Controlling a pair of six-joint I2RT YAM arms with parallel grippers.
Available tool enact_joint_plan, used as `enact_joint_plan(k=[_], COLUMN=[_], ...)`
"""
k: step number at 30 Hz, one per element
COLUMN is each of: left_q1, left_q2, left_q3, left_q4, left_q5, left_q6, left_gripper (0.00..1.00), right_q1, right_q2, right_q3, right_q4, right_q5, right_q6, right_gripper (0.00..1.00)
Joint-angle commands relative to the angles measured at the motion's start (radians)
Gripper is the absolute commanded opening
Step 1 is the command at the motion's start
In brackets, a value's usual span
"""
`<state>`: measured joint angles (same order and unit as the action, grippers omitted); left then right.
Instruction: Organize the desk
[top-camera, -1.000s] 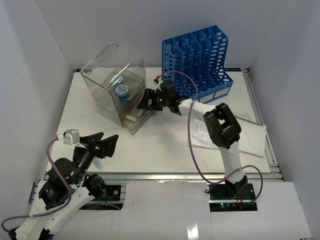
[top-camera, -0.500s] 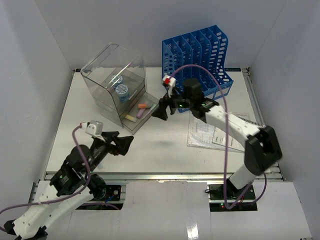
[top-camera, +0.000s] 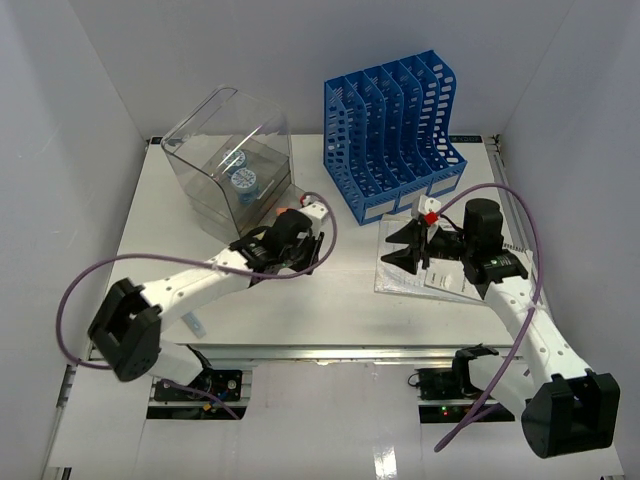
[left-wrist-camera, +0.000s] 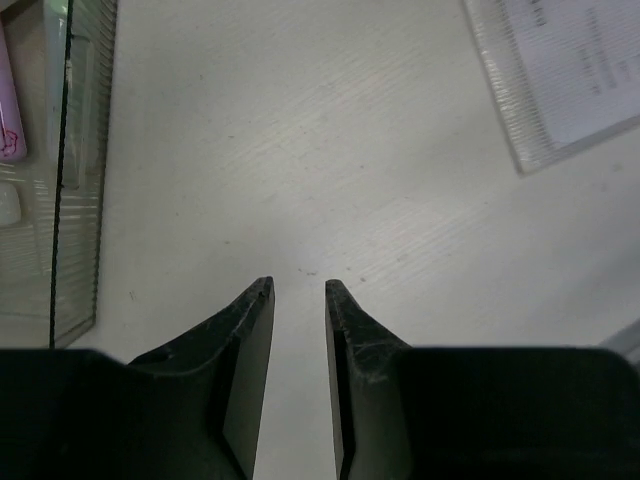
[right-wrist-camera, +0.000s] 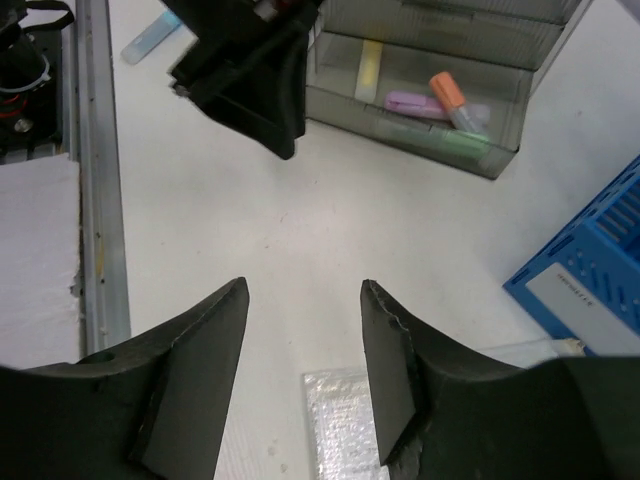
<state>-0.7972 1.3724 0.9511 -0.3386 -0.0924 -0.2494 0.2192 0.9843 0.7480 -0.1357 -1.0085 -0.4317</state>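
Note:
The desk (top-camera: 330, 300) is a white tabletop with a metal rail (right-wrist-camera: 95, 200) along its front. My left gripper (top-camera: 305, 255) hangs low over bare desk just right of the clear drawer box (top-camera: 225, 170). Its fingers (left-wrist-camera: 298, 285) stand a narrow gap apart with nothing between them. My right gripper (top-camera: 392, 248) is open and empty above the left edge of a clear paper sleeve (right-wrist-camera: 350, 420), pointing towards the drawer box. The box's lowest drawer (right-wrist-camera: 430, 100) is pulled out and holds several highlighters.
A blue slotted file rack (top-camera: 390, 120) stands at the back right. Papers and a sleeve (top-camera: 440, 275) lie under the right arm. A small pale blue tube (right-wrist-camera: 150, 38) lies near the front rail on the left. White walls enclose the desk.
The left arm has swung from the front left to the middle, beside the drawer box, and its jaws have narrowed. The right gripper has pulled back from the drawer to over the papers, jaws less wide.

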Motion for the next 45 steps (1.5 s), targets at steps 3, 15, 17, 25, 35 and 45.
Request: enact_joint_plan(k=[3,15,17,25,35,45], left_q1=[0.028,0.156,0.174,0.241,0.323,0.306], left_q2=[0.252,0.579,0.616,0.700,0.644,0.264], left_q3=[0.167,0.383,0.438,0.576,0.544,0.328], left_q4=[-0.067,-0.063,-0.068,-0.079,-0.089,0.020], left_q5=[-0.098,-0.283,-0.311,-0.370,-0.264,0.344], left_q6=[0.191,0.228,0.232,0.246,0.275,0.131], left_gripper=[0.36,0.71,0.73,0.83,0.83,0.98], right_q1=[-0.069,-0.095,-0.098,-0.116,-0.128,-0.142], right_q2=[-0.065,-0.102,-0.102,-0.099,-0.088,-0.065], right_q3=[-0.080,-0.093,-0.093,-0.093,-0.095,-0.085], right_q4=[0.047,0.050,0.050,0.048,0.047,-0.072], right_q5=[-0.078,-0.106,-0.105,-0.099,-0.091,0.040], right_q6=[-0.031,-0.027,-0.027,-0.027,-0.036,-0.215], right_gripper=[0.49,0.50,0.50,0.51,0.52,0.80])
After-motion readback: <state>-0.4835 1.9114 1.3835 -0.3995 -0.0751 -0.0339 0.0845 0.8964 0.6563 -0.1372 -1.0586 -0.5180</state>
